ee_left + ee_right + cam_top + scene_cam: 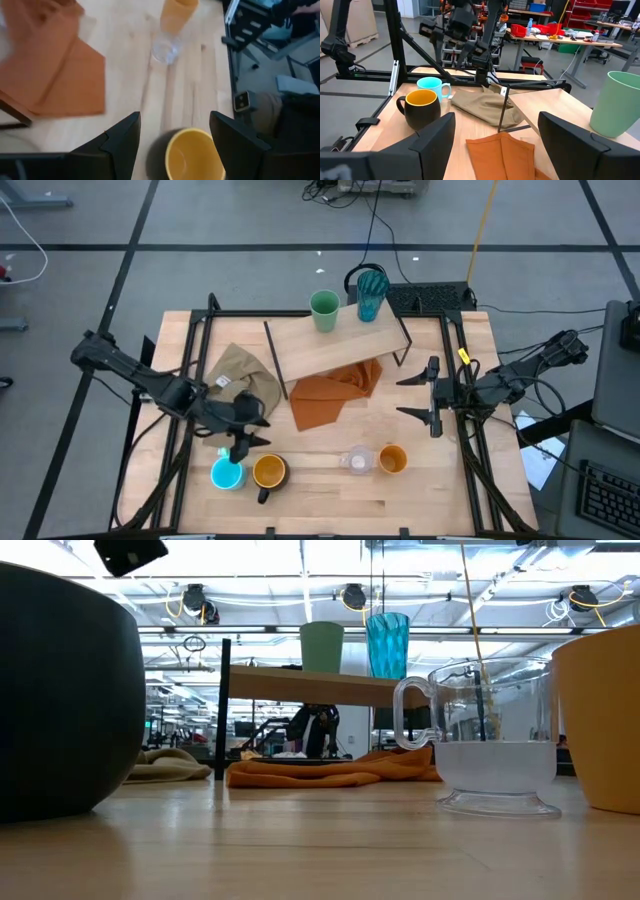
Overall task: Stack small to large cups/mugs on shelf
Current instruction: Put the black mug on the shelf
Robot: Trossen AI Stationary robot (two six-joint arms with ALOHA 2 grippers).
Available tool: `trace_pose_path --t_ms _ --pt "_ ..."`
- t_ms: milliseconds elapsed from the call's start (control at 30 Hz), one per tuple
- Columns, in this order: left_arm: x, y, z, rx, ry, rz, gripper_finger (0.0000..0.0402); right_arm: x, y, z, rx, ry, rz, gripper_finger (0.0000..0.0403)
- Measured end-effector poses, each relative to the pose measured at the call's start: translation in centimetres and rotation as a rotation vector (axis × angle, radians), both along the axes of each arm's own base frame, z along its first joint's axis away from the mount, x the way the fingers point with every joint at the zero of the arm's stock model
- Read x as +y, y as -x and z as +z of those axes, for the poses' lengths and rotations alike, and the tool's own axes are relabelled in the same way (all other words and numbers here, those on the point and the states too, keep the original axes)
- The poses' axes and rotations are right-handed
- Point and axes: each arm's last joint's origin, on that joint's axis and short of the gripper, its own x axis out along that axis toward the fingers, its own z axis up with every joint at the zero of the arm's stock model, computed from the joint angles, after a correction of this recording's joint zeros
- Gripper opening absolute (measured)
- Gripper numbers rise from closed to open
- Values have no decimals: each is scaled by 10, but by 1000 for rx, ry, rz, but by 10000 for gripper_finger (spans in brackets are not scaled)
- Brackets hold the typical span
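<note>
Fingers spread and empty on both the left gripper (242, 442) and right gripper (432, 397).
Green cup (324, 311) and teal tumbler (371, 294) shelved; blue mug (227, 474), black mug (269, 472), clear glass (358, 461), orange cup (392, 459) wait on the counter (330, 498).

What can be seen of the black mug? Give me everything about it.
The black mug stands upright on the wooden tabletop near its front edge, matte black outside, yellow-orange inside, apparently empty. Its black loop handle points toward the table's front edge. The blue mug stands close beside it; whether they touch is unclear. The left gripper hovers above it, fingers open, not touching.
</note>
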Motion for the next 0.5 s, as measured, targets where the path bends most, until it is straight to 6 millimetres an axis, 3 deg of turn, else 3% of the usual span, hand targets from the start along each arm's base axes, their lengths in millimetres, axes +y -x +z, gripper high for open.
trace_pose_path --t_ms 500 --pt "-16 -14 -30 253 164 -34 239 0 0 0 0 0 0 274"
